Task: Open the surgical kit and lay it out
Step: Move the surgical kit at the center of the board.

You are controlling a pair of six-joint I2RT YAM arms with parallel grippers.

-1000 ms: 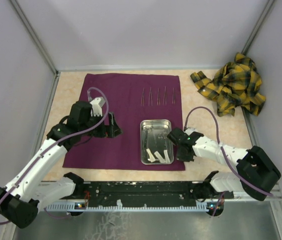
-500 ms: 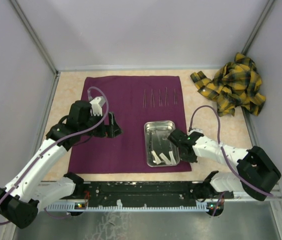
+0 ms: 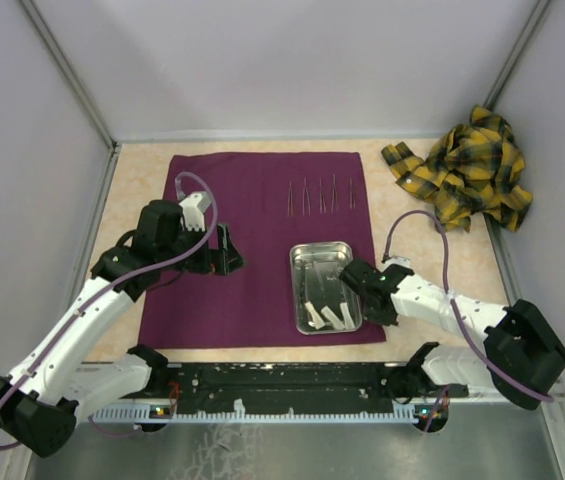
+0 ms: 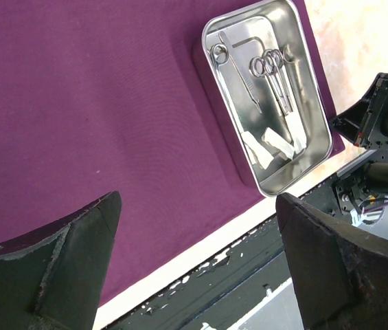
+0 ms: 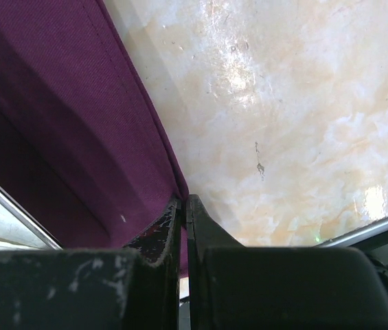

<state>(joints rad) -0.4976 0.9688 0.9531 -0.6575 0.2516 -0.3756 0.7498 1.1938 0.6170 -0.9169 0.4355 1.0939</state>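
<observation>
The surgical kit's dark purple cloth (image 3: 252,220) lies spread flat on the table. A steel tray (image 3: 320,248) sits on its right half, holding scissors (image 4: 276,72), a thin instrument and white pieces (image 4: 269,144). Several thin metal tools (image 3: 319,194) lie in a row on the cloth behind the tray. My right gripper (image 3: 362,285) is low at the cloth's right edge, just right of the tray. In the right wrist view its jaws (image 5: 183,203) are shut on the hem of the cloth (image 5: 63,117). My left gripper (image 3: 224,250) hovers open over the cloth's left half, nothing between its fingers (image 4: 63,268).
A crumpled yellow-and-black plaid cloth (image 3: 467,170) lies at the back right of the marbled tabletop (image 5: 283,103). Grey walls close in the left, back and right sides. The black base rail (image 3: 282,385) runs along the near edge, close to the purple cloth's front hem.
The purple cloth, with the tray and the row of tools on it, has slid a little to the right along with my right gripper. The left arm has not moved.
</observation>
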